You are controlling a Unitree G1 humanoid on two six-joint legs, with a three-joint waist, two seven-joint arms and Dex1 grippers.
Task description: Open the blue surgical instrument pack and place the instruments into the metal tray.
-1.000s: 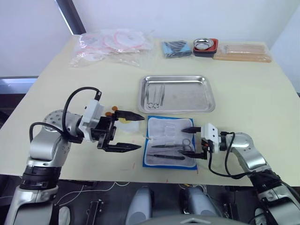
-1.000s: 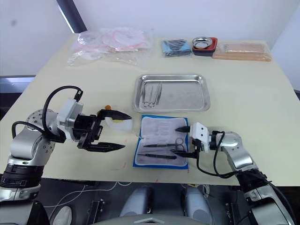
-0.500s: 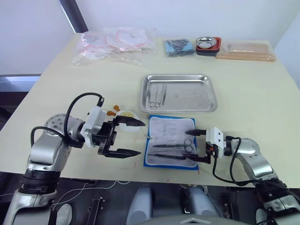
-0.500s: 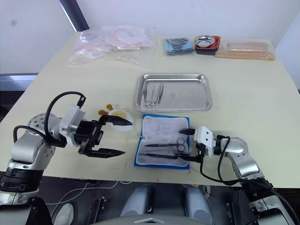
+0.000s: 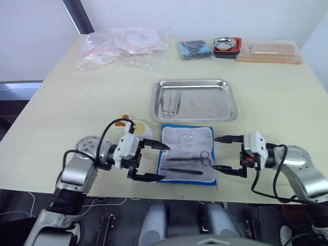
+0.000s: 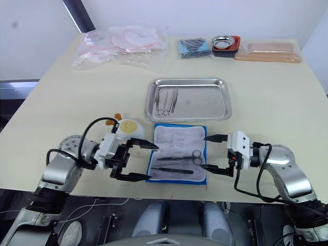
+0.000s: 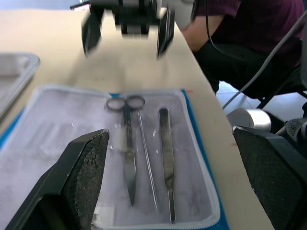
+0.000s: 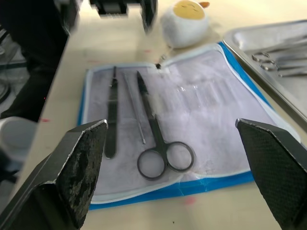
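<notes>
**Pack laid open, instruments half moved**

The blue surgical instrument pack [image 5: 187, 154] lies unfolded on the bench [image 5: 102, 92], just in front of the metal tray [image 5: 194, 100], its whitish lining facing up inside a blue edge. Three instruments [image 8: 144, 112] rest on the lining: scissors [image 8: 156, 132], a slim probe-like piece and dark forceps [image 8: 112, 117]. A few more already lie in the tray's left part.

The step in hand looks like the transfer. The left gripper [image 5: 147, 161] hangs at the pack's left edge with its fingers spread wide, holding nothing. The right gripper [image 5: 225, 155] sits just off the pack's right edge, likewise spread and empty.

The next move probably calls for one gripper to come down over a single thin instrument and pinch it cleanly off the soft lining, then carry it forward to the tray.

A small white and yellow toy [image 5: 138, 126] sits beside the pack's far left corner.
</notes>
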